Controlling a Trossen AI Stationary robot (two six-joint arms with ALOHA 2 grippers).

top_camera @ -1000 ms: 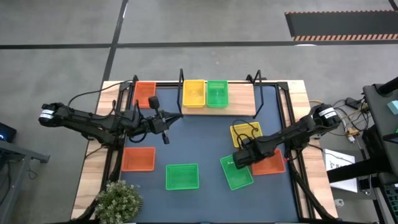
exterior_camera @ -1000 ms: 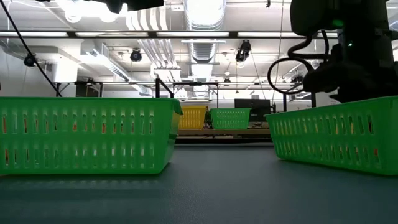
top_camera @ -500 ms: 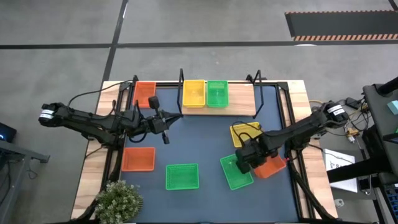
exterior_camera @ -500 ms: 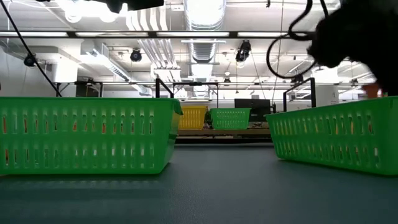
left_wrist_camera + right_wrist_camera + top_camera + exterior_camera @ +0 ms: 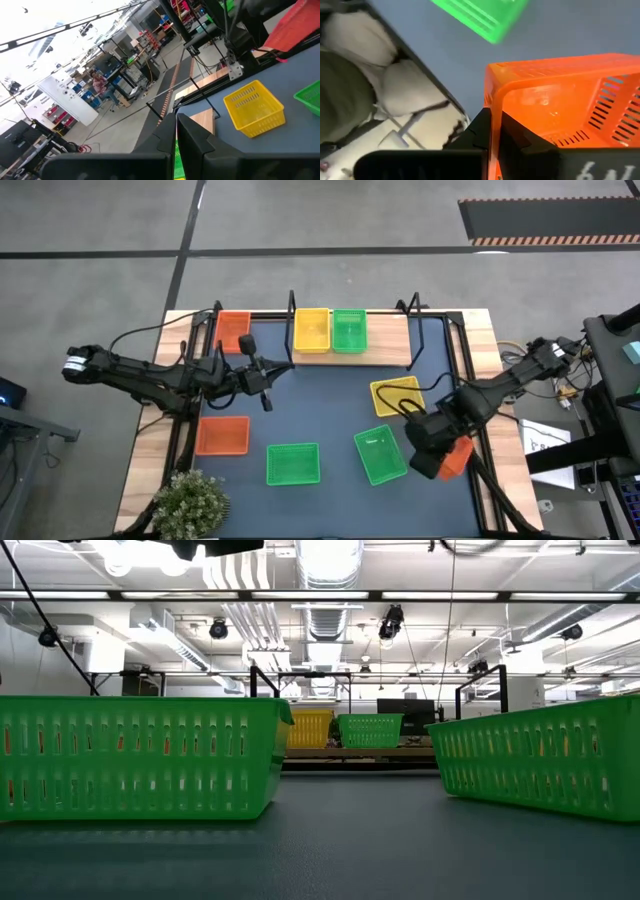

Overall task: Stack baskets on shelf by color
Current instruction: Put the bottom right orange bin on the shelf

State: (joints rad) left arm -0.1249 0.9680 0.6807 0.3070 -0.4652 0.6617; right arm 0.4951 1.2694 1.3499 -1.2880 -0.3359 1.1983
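From above, my right gripper [image 5: 432,448] is clenched on the rim of a red-orange basket [image 5: 455,457], carrying it clear of the table near the right edge, just beside a green basket [image 5: 380,456] and near a loose yellow basket [image 5: 397,396]. The shelf [image 5: 385,340] at the far side already bears a yellow basket [image 5: 311,330] and a green one [image 5: 348,331] side by side, so I judge my load belongs in its own column there. My left gripper [image 5: 262,383] waits over the table's left part, near the shelf. At table height only two green baskets [image 5: 140,756] loom close, with the shelf's pair far off. My left wrist shows its fingers pressed together on nothing, and the loose yellow one beyond. My right wrist shows my fingers [image 5: 490,131] pinching the orange wall, gripped at the edge so the basket hangs free for setting down.
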